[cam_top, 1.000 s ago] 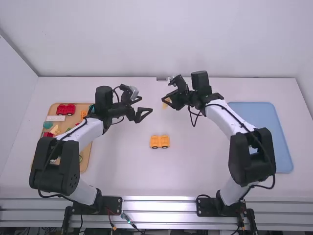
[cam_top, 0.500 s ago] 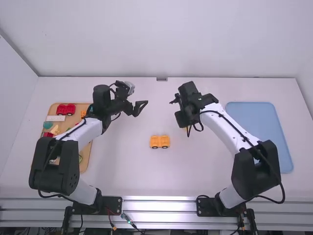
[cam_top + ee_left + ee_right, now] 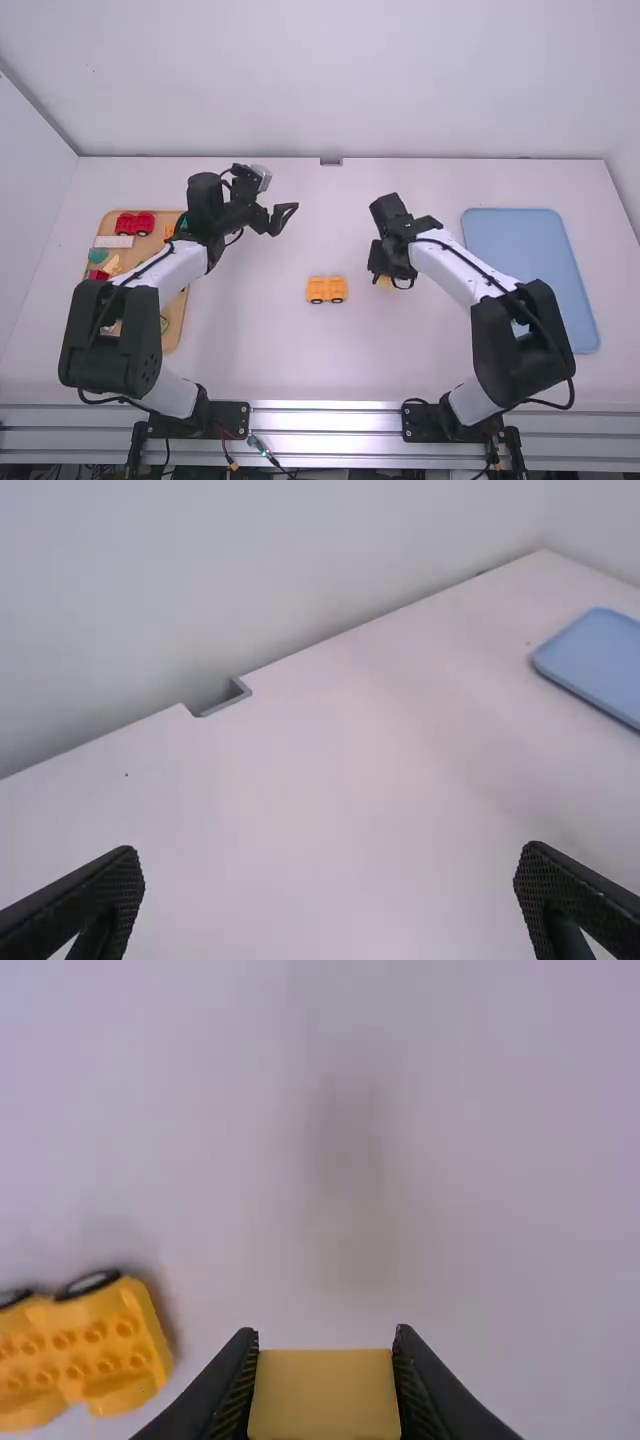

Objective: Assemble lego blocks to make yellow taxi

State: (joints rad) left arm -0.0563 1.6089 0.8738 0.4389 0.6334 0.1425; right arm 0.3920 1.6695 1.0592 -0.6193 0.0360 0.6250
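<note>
White links | black joints — boxy, rounded | thin black cables — looped alongside | dark bolted base plates

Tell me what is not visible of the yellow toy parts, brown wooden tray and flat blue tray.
Yellow block in right gripper, right wrist view: one end cut off by bottom edge.
Yellow studded wheeled base, right wrist view: one end cut off by left edge.
Brown wooden tray, high view: partly hidden by left arm, perhaps with pieces.
Blue tray, left wrist view: cut off by right edge.
</note>
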